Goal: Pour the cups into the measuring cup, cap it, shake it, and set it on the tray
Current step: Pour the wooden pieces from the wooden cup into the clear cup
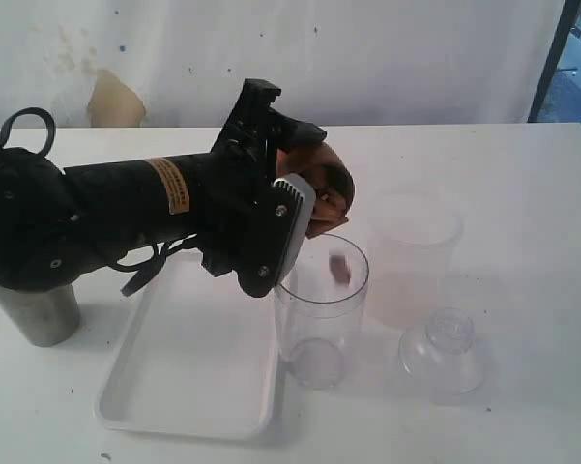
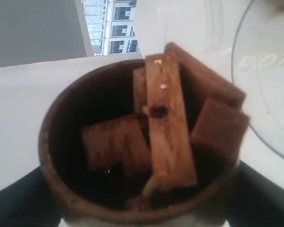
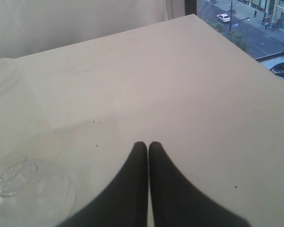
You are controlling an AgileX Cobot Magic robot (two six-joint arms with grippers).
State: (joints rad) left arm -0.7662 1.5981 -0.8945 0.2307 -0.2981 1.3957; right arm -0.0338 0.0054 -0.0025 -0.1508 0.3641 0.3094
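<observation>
Tipping wood-grain cup [image 1: 327, 186] over measuring cup [image 1: 321, 314]

Holds the left arm [image 1: 126, 203] out level from the left side, wrist rolled over, with the left gripper [image 1: 309, 188] tilted down and clamped wide around the brown wood-grain cup [image 1: 331, 179]. Holds the right gripper [image 3: 148, 147] with fingertips pressed together.

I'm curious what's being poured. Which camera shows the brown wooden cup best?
The left wrist view: it looks straight into the brown cup, showing brown blocks inside. The exterior view shows only part of its side, tilted over the measuring cup. The right wrist view misses it.
</observation>
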